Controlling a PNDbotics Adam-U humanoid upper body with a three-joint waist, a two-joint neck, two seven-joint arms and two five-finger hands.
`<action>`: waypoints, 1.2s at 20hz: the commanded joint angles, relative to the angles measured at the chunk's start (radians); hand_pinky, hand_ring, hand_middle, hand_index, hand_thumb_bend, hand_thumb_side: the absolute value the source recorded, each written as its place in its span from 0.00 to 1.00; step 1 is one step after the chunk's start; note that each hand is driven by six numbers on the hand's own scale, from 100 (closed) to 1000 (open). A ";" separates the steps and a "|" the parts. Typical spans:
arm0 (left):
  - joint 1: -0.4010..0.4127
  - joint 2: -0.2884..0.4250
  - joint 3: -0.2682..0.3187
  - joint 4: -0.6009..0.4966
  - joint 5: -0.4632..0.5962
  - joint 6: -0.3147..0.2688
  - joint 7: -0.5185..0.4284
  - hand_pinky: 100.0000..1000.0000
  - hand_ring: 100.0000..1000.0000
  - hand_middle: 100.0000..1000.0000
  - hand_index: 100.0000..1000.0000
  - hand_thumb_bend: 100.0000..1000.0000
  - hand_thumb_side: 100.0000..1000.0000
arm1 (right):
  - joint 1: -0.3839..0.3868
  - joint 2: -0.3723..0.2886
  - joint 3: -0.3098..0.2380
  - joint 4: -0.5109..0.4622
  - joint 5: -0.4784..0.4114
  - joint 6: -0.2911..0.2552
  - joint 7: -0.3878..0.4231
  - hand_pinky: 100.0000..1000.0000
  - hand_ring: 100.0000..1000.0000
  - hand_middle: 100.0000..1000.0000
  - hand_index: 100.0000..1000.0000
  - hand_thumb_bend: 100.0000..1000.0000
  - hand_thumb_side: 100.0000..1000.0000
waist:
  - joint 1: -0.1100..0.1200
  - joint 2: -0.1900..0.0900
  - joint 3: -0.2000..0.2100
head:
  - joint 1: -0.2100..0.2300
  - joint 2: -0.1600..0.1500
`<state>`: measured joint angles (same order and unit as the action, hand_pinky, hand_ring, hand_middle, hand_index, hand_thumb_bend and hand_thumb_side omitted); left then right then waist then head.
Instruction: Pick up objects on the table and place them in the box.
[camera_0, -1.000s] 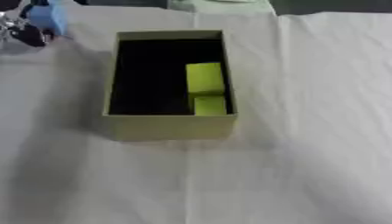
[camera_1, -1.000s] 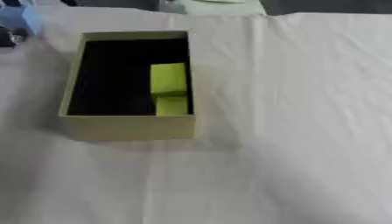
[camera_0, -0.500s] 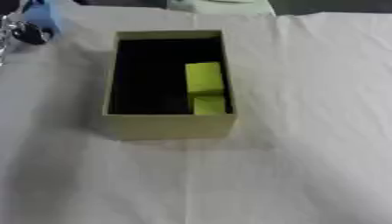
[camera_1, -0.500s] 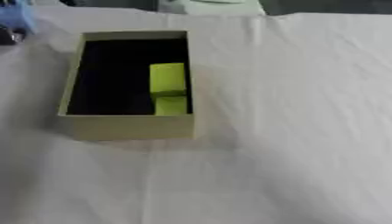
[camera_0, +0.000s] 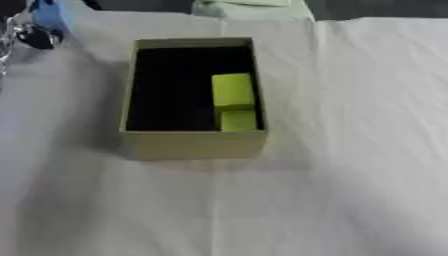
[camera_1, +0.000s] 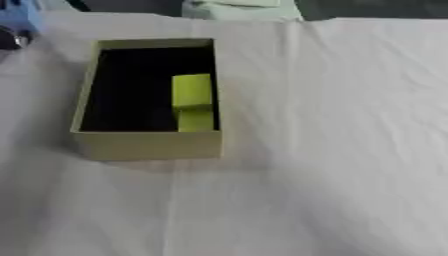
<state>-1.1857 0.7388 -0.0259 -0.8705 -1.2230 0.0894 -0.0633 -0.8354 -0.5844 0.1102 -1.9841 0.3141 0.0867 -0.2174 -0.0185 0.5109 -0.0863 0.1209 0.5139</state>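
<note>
White cloth-covered table (camera_0: 350, 150), open box (camera_0: 192, 145) holding two yellow-green blocks (camera_0: 233, 92)

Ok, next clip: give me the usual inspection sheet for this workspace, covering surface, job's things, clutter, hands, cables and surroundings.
Surface: white creased tablecloth covering the table.
Job's things: open olive-green cardboard box with a dark inside, left of centre; two yellow-green block-shaped objects lie inside it against the right wall, towards the near end. No loose objects seen on the cloth.
Clutter: pale green folded item at the far edge, behind the box.
Hands: a blue and dark metallic shape shows at the upper left corner; it may be part of the robot's left arm, cannot tell. Right hand not in view.
Cables: nothing seen.
Surroundings: dark strip beyond the far table edge; nothing else seen.
</note>
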 joint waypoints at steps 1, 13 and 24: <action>-0.010 0.025 0.003 -0.026 0.005 -0.002 -0.006 0.00 0.33 0.41 0.56 0.37 0.00 | -0.009 -0.014 -0.015 -0.016 -0.002 -0.004 0.000 0.80 0.72 0.36 0.87 0.00 0.94 | 0.004 -0.037 0.000 | -0.002 0.004; 0.018 0.036 -0.028 -0.112 0.043 -0.024 -0.038 0.00 0.32 0.40 0.56 0.37 0.00 | 0.002 -0.003 -0.014 -0.016 0.004 -0.009 0.001 0.80 0.72 0.36 0.87 0.00 0.93 | 0.010 -0.061 0.012 | -0.008 0.022; 0.068 0.049 -0.082 -0.249 0.113 -0.006 -0.062 0.00 0.31 0.39 0.55 0.36 0.00 | 0.019 0.020 -0.015 -0.016 0.017 -0.019 0.003 0.80 0.72 0.38 0.87 0.00 0.91 | 0.010 -0.107 0.029 | -0.037 0.077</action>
<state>-1.1047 0.7487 -0.1061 -1.0881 -1.1212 0.0801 -0.1221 -0.8083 -0.5546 0.1051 -1.9841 0.3244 0.0729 -0.2141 -0.0088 0.4347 -0.0586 0.0879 0.5824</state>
